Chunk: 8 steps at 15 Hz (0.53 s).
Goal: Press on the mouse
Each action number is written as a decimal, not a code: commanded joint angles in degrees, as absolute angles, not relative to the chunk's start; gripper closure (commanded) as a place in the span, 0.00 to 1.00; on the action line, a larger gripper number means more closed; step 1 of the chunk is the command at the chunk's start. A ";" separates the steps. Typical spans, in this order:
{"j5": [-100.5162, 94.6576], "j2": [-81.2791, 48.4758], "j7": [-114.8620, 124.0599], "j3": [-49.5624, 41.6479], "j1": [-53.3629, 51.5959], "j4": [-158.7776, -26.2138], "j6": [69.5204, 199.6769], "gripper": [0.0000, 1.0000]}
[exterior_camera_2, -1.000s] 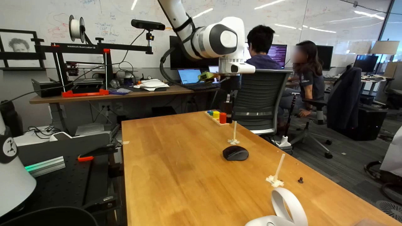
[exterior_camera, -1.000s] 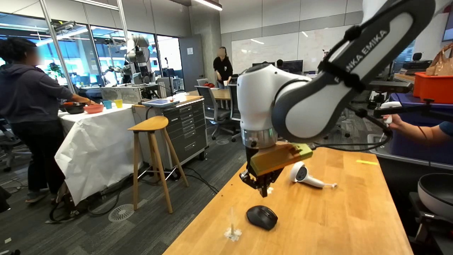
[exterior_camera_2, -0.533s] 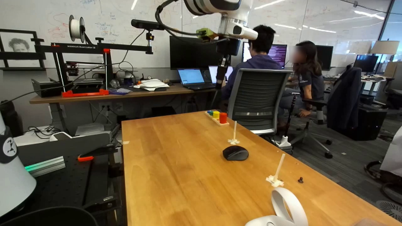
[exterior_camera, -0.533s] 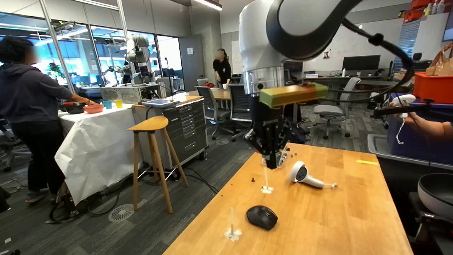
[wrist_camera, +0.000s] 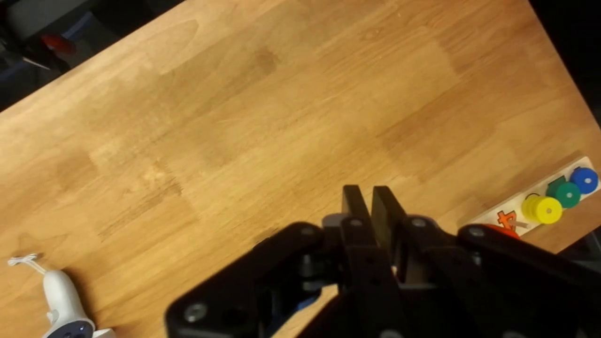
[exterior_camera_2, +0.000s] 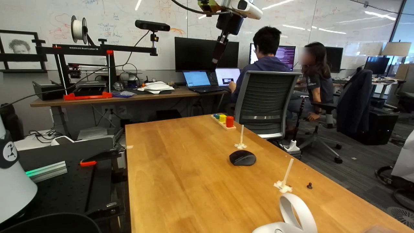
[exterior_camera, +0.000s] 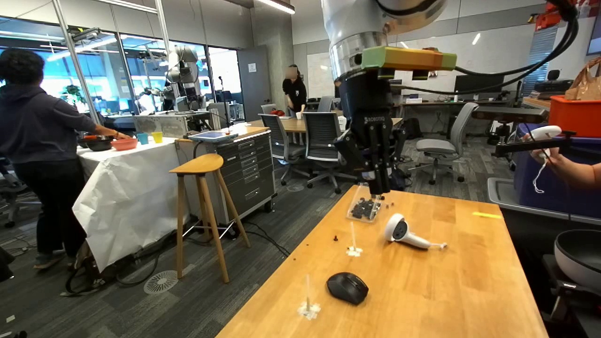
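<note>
The black rounded mouse [exterior_camera: 347, 288] lies on the wooden table [exterior_camera: 450, 291]. It also shows in an exterior view [exterior_camera_2: 242, 157], near the table's long edge. In the wrist view I cannot make out the mouse; the finger linkages may hide it. My gripper [exterior_camera: 379, 191] hangs high above the table, well above and apart from the mouse. It also shows in an exterior view [exterior_camera_2: 215, 61], tilted, in front of the monitors. In the wrist view the fingertips [wrist_camera: 365, 190] are a narrow gap apart with nothing seen between them.
Two upright white pegs [exterior_camera: 307, 295] [exterior_camera: 353, 241] are taped near the mouse. A white handled controller [exterior_camera: 413, 237] lies on the table. A clear box of dark pieces [exterior_camera: 364, 209] stands at the table's end. A coloured stacking toy [wrist_camera: 544, 209] sits by the edge.
My gripper has risen and moved away from the mouse, and it has tilted. The clear box of dark pieces has come into fuller view. The mouse has not moved.
</note>
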<state>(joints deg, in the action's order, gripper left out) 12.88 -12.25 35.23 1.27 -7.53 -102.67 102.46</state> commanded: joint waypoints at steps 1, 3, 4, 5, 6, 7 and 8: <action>14.54 -10.71 32.84 2.07 -6.66 -101.62 99.74 0.54; 13.94 -10.30 31.77 2.14 -6.76 -101.56 99.34 0.38; 13.61 -10.14 31.29 2.15 -6.81 -101.56 99.23 0.30; 13.39 -9.94 30.61 2.19 -6.84 -101.62 99.06 0.23; 13.14 -9.80 30.07 2.21 -6.87 -101.60 98.64 0.16; 13.00 -9.69 29.47 2.22 -6.88 -101.64 98.30 0.08; 12.92 -9.63 28.94 2.23 -6.89 -101.65 97.91 0.01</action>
<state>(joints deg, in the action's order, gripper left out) 13.08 -10.65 31.11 1.51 -7.53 -102.37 100.42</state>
